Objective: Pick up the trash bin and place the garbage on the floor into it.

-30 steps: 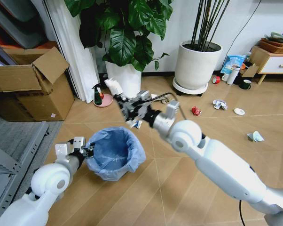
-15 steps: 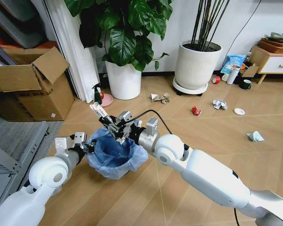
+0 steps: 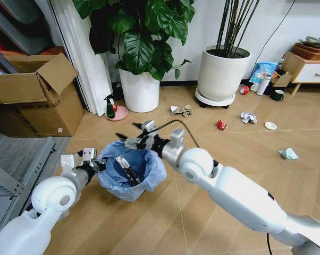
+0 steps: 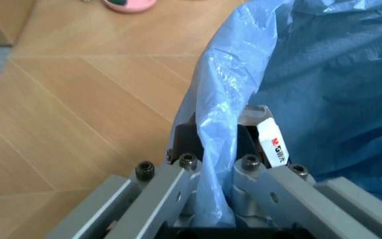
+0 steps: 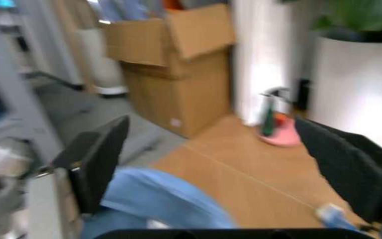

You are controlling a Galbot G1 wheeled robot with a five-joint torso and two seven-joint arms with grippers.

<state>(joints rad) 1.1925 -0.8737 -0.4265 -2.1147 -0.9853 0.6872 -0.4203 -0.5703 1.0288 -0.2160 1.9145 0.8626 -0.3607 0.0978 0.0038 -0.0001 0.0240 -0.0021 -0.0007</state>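
Note:
The trash bin (image 3: 132, 178), dark and lined with a crinkled light-blue bag, is held just off the wooden floor. My left gripper (image 3: 94, 165) is shut on its near-left rim; in the left wrist view the fingers (image 4: 177, 172) clamp the bag (image 4: 324, 74) and the rim. My right gripper (image 3: 138, 141) hovers over the bin's far rim, open, with its dark fingers (image 5: 98, 159) spread wide and nothing between them. A flat dark-and-white wrapper (image 3: 126, 167) lies inside the bin. More garbage lies on the floor: crumpled brown paper (image 3: 182, 110), a red can (image 3: 221, 125), white paper (image 3: 249, 117) and a pale tissue (image 3: 289, 154).
An open cardboard box (image 3: 35, 95) stands at the left beside a grey shelf. Two big white plant pots (image 3: 140, 90) (image 3: 222, 74) stand at the back, with a green bottle on a pink dish (image 3: 113, 110) between box and pot. Bottles and a mug (image 3: 277, 95) sit by a side table at far right.
My right gripper came down from mid-air to the bin's far rim and opened. The wrapper it held now lies inside the bin. The left gripper kept its hold on the rim.

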